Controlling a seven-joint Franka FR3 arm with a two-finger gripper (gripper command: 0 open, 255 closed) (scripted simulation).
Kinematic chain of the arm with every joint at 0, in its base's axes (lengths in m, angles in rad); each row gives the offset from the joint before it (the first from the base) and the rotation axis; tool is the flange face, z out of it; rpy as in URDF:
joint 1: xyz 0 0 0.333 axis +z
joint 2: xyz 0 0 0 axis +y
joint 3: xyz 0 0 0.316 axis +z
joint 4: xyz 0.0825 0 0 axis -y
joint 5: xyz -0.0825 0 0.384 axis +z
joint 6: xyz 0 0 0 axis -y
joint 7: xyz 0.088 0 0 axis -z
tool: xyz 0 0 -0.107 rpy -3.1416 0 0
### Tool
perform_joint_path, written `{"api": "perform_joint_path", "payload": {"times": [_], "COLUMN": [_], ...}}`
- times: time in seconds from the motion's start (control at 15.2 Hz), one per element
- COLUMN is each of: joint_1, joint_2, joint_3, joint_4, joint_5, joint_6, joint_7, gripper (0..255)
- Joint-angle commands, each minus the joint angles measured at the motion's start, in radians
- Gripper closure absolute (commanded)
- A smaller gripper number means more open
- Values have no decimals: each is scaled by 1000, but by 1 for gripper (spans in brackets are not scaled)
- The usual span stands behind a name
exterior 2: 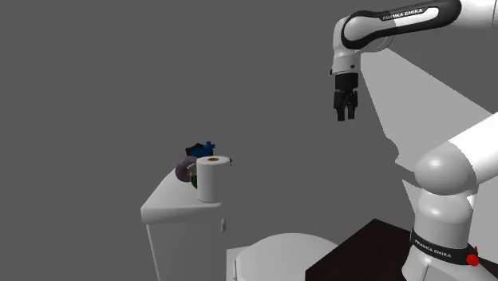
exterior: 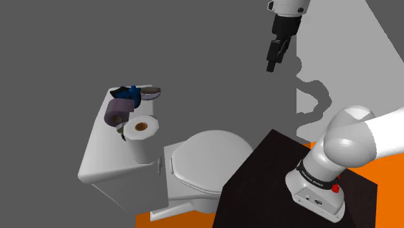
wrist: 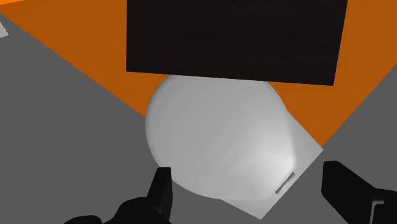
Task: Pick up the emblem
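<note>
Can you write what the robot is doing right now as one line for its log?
gripper: open, empty, high over toilet lid | blue emblem: on toilet tank, beside purple roll, not yet picked up

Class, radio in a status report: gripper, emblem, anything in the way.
Gripper high over the toilet lid, fingers apart, empty. Blue emblem on the tank top, untouched. Purple roll, toilet paper roll and dish crowd it.

Paper roll (exterior: 141,133) and emblem (exterior: 133,94) sit atop the toilet tank (exterior: 97,162).
</note>
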Motion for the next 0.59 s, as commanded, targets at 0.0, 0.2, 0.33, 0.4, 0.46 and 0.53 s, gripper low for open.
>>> {"api": "perform_joint_path", "payload": {"times": [0.0, 0.2, 0.33, 0.4, 0.46, 0.53], "joint_1": [0, 39, 64, 76, 88, 100], "joint_2": [0, 80, 133, 160, 188, 215], "joint_3": [0, 11, 19, 23, 28, 33], "joint_4": [0, 14, 27, 35, 44, 54], "joint_5": [0, 13, 21, 25, 29, 34], "joint_6": [0, 78, 127, 150, 173, 195], "joint_7": [0, -45, -75, -90, -105, -120], "gripper": [0, 0, 0, 0, 0, 0]}}
